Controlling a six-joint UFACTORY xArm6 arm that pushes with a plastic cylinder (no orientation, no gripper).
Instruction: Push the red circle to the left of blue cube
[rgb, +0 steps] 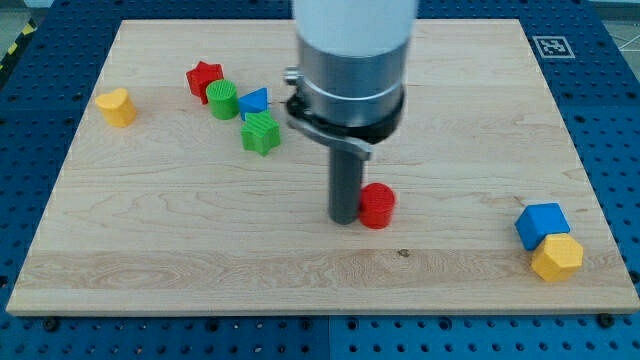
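The red circle (378, 206) lies on the wooden board a little right of the middle. My tip (346, 217) stands right against its left side, touching it. The blue cube (541, 224) sits far to the view's right near the board's right edge, with a wide gap between it and the red circle.
A yellow hexagon block (557, 258) touches the blue cube's lower right. At the upper left stand a red star (204, 79), a green round block (223, 100), a small blue block (254, 103) and a green star (261, 133). A yellow block (116, 107) lies far left.
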